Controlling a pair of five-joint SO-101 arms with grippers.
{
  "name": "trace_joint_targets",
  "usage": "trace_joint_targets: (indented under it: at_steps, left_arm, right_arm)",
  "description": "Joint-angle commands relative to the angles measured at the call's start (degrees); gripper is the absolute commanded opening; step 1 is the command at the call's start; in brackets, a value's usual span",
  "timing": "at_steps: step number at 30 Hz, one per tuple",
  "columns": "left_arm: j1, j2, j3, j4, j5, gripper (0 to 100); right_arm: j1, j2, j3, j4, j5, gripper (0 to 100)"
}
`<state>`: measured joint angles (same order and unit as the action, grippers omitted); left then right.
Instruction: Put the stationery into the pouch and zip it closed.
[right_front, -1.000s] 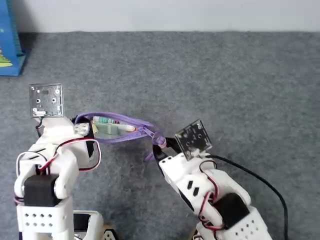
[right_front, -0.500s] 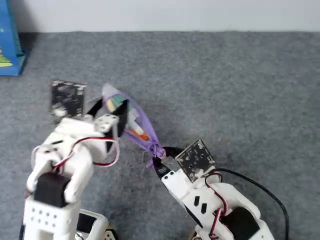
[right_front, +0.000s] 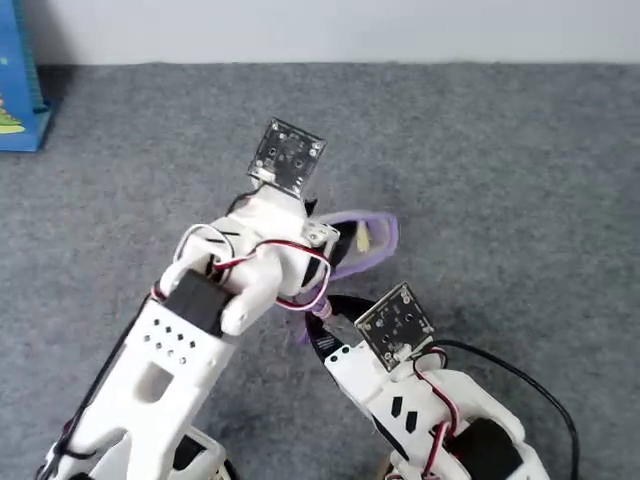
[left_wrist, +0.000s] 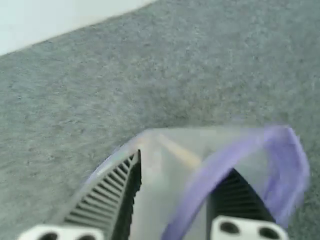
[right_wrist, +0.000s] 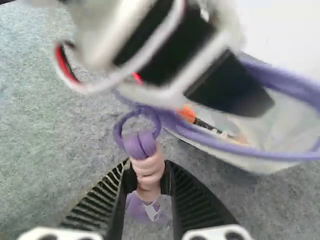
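The left gripper (left_wrist: 172, 200) is about half open: one end of the clear, purple-edged pouch sits loosely between its two ribbed fingers (left_wrist: 117, 197), and the purple edge curls out past the far finger. Seen from above, the rest of the pouch (right_front: 378, 232) sticks out just beyond this gripper (right_front: 335, 245), over the grey mat (right_front: 500, 150). The right gripper (right_wrist: 145, 172) is clamped tight on the zipper pull (right_wrist: 144, 162), a knotted purple and pink cord held straight between its fingertips, with the cord's loop just ahead of them at the pouch's corner. From this gripper the pouch (right_wrist: 285, 135) runs forward and off to one side, partly hidden behind the left arm (right_wrist: 150, 45), which crosses close in front. Pens (right_wrist: 189, 114) lie inside the pouch, an orange tip showing nearest the loop. The two grippers (right_front: 318, 322) sit near each other.
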<state>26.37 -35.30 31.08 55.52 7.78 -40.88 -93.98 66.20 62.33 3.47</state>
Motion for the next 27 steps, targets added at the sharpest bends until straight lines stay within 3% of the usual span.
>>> trace_joint_targets:
  at_steps: [1,16,21,27]
  left_arm:
    - [-0.5,-4.0,-5.9,4.2,-0.6,19]
    - [-1.1,-29.5,-6.5,19.1,-1.2,25]
    - [-1.1,-31.8,-3.4,26.0,-7.8,25]
    - [-2.1,-34.3,5.7,26.9,-19.9,25]
  right_arm:
    - [0.0,-0.6,0.4,-0.3,0.6,0.7]
    - [5.0,-0.7,0.6,-2.4,0.3,0.7]
    - [5.5,-0.7,0.5,-3.7,0.3,0.7]
    - [9.7,-0.7,-1.0,-4.4,0.3,0.7]
